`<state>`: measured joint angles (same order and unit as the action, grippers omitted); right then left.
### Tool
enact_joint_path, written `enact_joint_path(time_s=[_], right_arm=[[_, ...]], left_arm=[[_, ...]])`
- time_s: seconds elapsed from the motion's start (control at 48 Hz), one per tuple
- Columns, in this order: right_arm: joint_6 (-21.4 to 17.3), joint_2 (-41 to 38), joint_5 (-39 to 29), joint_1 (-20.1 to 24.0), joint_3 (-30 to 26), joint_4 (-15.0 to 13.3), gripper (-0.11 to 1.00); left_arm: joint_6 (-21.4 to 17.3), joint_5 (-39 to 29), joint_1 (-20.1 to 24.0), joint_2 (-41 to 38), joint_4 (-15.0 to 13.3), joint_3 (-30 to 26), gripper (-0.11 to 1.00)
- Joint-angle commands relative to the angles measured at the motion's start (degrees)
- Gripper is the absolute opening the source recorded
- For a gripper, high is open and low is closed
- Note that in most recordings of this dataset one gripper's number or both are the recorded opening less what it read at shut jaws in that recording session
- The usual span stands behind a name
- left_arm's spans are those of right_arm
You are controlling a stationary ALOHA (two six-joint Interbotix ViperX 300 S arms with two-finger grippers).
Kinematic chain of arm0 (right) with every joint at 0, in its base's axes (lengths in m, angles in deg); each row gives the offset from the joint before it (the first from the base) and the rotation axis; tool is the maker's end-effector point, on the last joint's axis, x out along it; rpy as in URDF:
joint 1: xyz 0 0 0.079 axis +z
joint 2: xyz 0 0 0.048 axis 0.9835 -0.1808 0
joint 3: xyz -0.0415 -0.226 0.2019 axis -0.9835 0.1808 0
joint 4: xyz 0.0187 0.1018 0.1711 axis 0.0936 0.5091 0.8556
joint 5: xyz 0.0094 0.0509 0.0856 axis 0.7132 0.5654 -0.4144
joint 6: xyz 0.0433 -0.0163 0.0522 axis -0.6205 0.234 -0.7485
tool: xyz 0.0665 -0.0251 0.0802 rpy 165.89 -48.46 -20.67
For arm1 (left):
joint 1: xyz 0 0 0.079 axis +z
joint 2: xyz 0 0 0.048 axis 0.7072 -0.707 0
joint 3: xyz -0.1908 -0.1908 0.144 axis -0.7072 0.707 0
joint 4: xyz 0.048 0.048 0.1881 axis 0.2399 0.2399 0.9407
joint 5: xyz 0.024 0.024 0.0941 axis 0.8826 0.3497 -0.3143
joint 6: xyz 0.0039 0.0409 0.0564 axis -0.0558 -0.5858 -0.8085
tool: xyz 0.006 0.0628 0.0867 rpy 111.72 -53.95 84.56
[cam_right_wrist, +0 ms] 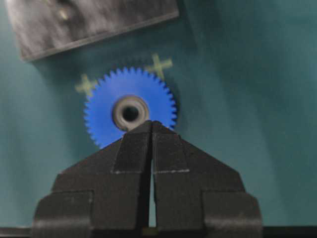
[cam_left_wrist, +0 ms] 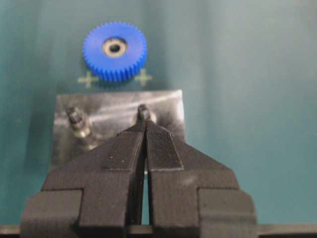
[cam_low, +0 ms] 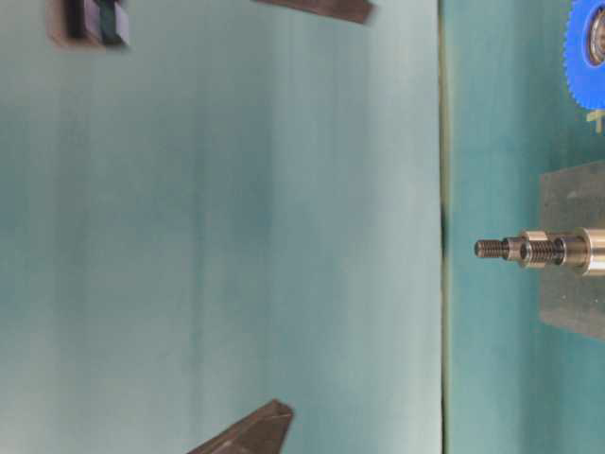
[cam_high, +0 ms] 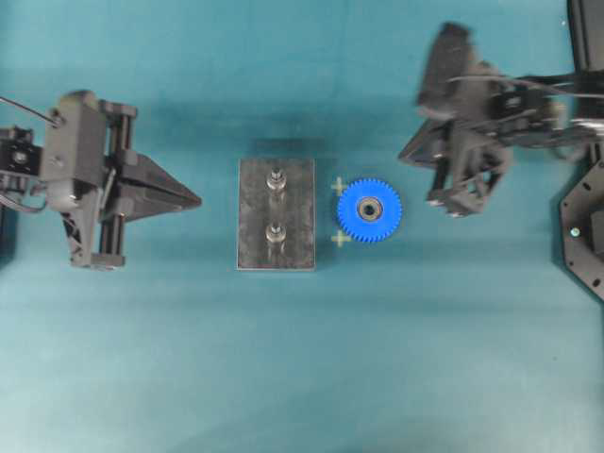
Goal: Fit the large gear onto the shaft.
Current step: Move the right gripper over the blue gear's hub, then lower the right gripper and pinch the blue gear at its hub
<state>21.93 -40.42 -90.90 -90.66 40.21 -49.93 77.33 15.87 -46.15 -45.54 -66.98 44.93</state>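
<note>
**Gear flat on the mat, both my grippers shut and empty**

My left gripper has its jaws pressed together to a point, pinching nothing. It sits left of the plate, well apart from it, aimed toward it. My right gripper is likewise pressed together and holds nothing; in its wrist view the tips sit over the near edge of the gear.

The gear lies flat on the green mat, just right of the plate and not touching it, between two small yellow crosses. Its dark round hub faces up.

The plate carries the only things that stand on anything: two alike pegs, the far shaft and the near one, both upright and bare. I cannot tell which one the gear is meant for.

Hard to make out: my right arm is smeared with blur in the overhead view, so its jaws are unclear there. From my left wrist, my own fingers cover the near half of the plate and the base of one peg. The table-level view is turned on its side; it cuts the gear at the frame edge and shows the two pegs overlapping, plus only slivers of my fingertips.
</note>
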Motion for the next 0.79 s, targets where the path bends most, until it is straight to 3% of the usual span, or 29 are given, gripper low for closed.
enact_joint_path(time_s=[0.0, 0.146, 0.229, 0.541, 0.77], right_arm=[[2.0, -1.8, -0.5, -0.1, -1.9, -0.2, 0.01], [5.4, -5.6, -0.8, 0.0, -3.3, -0.1, 0.01], [6.8, -7.8, -1.1, 0.0, -3.9, -0.1, 0.09], [9.2, -16.4, -2.9, 0.7, -6.4, -0.1, 0.90], [9.5, -23.2, -2.5, 0.8, -10.0, -0.1, 0.85]], left_arm=[[-0.1, 0.1, 0.0, -0.4, 0.2, -1.6, 0.00], [-0.1, 0.2, 0.0, -0.9, 0.2, -2.0, 0.00], [-0.1, 0.1, 0.0, -0.9, 0.2, -2.5, 0.00], [-0.2, 0.1, 0.0, -1.0, 0.2, -2.4, 0.00], [-0.2, 0.1, 0.0, -1.0, 0.2, -2.2, 0.00]])
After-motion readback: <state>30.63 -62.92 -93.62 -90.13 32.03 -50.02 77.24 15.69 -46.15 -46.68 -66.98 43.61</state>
